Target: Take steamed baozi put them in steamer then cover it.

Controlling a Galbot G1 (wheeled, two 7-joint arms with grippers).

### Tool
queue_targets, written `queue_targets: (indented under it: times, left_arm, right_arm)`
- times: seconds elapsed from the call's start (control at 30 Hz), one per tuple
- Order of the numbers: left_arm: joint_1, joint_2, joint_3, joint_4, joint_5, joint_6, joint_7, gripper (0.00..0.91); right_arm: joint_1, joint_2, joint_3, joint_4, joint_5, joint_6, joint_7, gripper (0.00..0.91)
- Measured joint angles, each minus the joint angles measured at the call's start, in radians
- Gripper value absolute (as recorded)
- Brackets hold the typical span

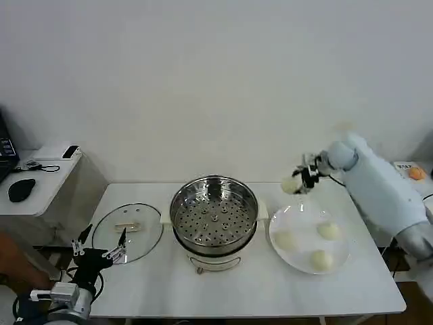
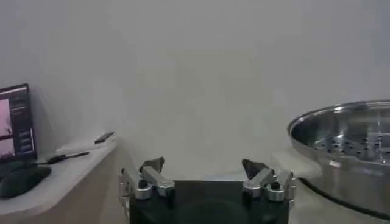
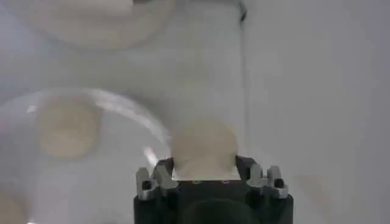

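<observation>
My right gripper [image 1: 296,181] is shut on one cream baozi [image 1: 290,185], held in the air above the far edge of the white plate [image 1: 342,261]; the bun [image 3: 203,146] sits between the fingers in the right wrist view. Three more baozi [image 1: 285,240] [image 1: 329,231] [image 1: 321,259] lie on the plate. The steel steamer [image 1: 214,215] with its perforated tray stands at the table's middle, uncovered; its rim [image 2: 347,131] is in the left wrist view. My left gripper [image 1: 100,250] hangs open near the table's front left corner, holding nothing.
A clear glass lid [image 1: 128,232] with a whitish handle lies flat left of the steamer. A side desk [image 1: 40,177] with a mouse and small devices stands at far left. An orange thing [image 1: 417,173] sits on a surface at far right.
</observation>
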Motion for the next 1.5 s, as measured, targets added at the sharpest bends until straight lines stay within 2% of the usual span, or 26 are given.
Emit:
queue_targets:
  times: [0.13, 0.4, 0.6, 0.87, 1.17, 1.5]
  left_arm:
    - [0.005, 0.0, 0.0, -0.01, 0.004, 0.0, 0.0, 0.907]
    - [0.012, -0.008, -0.007, -0.025, 0.009, 0.002, 0.0, 0.907]
    - [0.028, -0.01, -0.007, -0.029, 0.017, 0.002, 0.0, 0.907]
    - [0.045, -0.023, -0.02, -0.043, 0.027, 0.004, 0.0, 0.907]
    - [0.056, -0.049, -0.013, -0.057, 0.05, 0.006, 0.0, 0.907]
    - [0.067, -0.059, -0.017, -0.066, 0.057, 0.006, 0.0, 0.907]
  right_arm:
    - [0.06, 0.049, -0.033, -0.026, 0.044, 0.038, -0.021, 0.695]
    - [0.128, 0.177, -0.075, -0.107, 0.062, 0.251, -0.07, 0.695]
    - [0.154, 0.223, -0.109, -0.101, -0.039, 0.415, -0.078, 0.705]
    - [0.156, 0.263, -0.16, -0.031, -0.206, 0.572, -0.071, 0.705]
    - [0.14, 0.293, -0.184, 0.04, -0.372, 0.673, -0.069, 0.705]
    - [0.107, 0.319, -0.196, 0.057, -0.421, 0.703, -0.08, 0.705]
